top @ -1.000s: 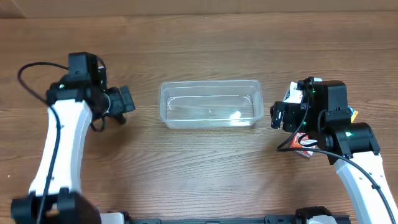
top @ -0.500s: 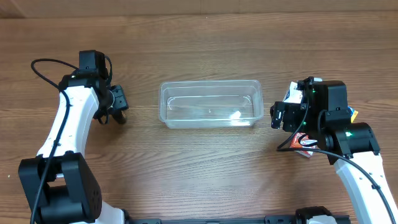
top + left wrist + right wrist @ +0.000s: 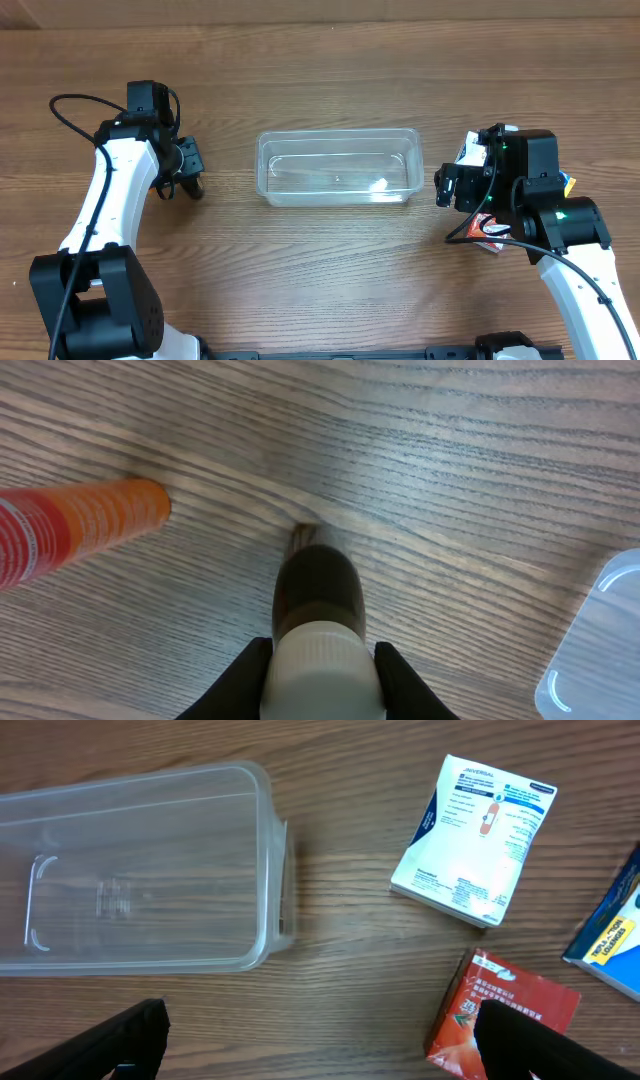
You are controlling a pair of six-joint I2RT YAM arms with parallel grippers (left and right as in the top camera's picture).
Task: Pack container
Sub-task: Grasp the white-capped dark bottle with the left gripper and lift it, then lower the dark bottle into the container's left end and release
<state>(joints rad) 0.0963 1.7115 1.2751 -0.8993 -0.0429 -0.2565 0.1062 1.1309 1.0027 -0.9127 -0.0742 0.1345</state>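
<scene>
The container [image 3: 338, 167] sat on the table [image 3: 330, 270] between the two tools, ahead and to the left of the right tool [image 3: 325, 1045], which was spread wide. A white box [image 3: 473, 840] lay ahead of that tool, with a red box [image 3: 505, 1005] by its right finger. The left tool [image 3: 320, 675] pinched a brown, white-capped bottle [image 3: 318, 585] — an orange tube [image 3: 85, 530] lay to its left.

Open top of container [image 3: 338, 167]: free from above. Bare desk [image 3: 330, 270] in front of it. Right side crowded: white box [image 3: 472, 840], red carton [image 3: 505, 1015] and blue pack [image 3: 612, 930] near the spread right claw [image 3: 320, 1035]. Left: orange tube [image 3: 85, 532] lies near the brown bottle [image 3: 318, 595] clamped in the left claw [image 3: 318, 665].
</scene>
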